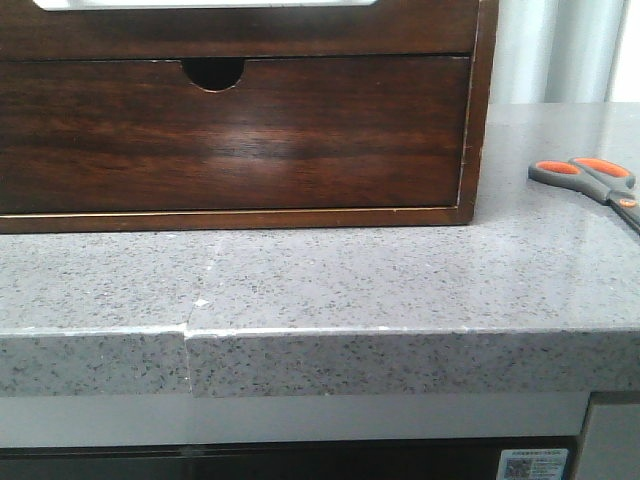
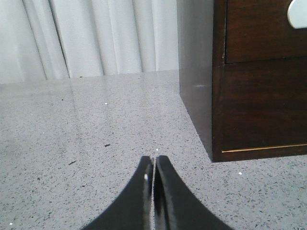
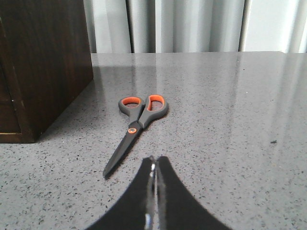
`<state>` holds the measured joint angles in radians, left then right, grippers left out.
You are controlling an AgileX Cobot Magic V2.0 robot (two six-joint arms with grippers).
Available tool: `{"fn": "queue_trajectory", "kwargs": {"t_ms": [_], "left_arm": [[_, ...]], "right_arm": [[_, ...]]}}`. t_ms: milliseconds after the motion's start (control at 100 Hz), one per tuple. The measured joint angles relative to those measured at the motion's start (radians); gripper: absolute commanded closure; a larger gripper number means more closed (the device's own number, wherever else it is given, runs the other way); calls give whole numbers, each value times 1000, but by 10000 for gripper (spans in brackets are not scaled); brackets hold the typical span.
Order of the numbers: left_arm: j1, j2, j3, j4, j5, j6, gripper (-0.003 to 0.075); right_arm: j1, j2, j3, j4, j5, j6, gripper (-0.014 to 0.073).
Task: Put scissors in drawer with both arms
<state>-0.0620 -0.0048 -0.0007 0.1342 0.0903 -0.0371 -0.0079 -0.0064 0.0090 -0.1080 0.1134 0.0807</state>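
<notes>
Grey speckled stone table before pale curtains, closed grey-and-orange scissors lay flat beside the dark wooden drawer, both grippers' fingers pressed together, empty.

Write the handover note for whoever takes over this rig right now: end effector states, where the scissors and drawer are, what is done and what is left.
Left end effector: shut, empty, over bare counter beside the cabinet's left side.
Right end effector: shut, empty, just short of the scissors' blade tip.
Scissors: lying flat and closed on the grey counter, to the right of the cabinet, not touching it.
Drawer: the upper one with the long cut-out, only its lower edge in the front view; it looks closed.
Done: nothing yet.
Left: open the drawer, pick up the scissors, place them inside.
</notes>
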Motion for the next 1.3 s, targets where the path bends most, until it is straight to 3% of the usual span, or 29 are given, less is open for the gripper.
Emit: {"fn": "queue_trajectory", "kwargs": {"t_ms": [850,1060,1300], "left_arm": [[0,0,1,-11,-52,0,742],[0,0,-31,-39,-32,-6,742],[0,54,-144,-51,-3,-6,742]], "right_arm": [[0,0,0,8,-61,-2,655],[0,9,-33,9,12,-2,655],[0,160,-158,11,67,0,655]]}}
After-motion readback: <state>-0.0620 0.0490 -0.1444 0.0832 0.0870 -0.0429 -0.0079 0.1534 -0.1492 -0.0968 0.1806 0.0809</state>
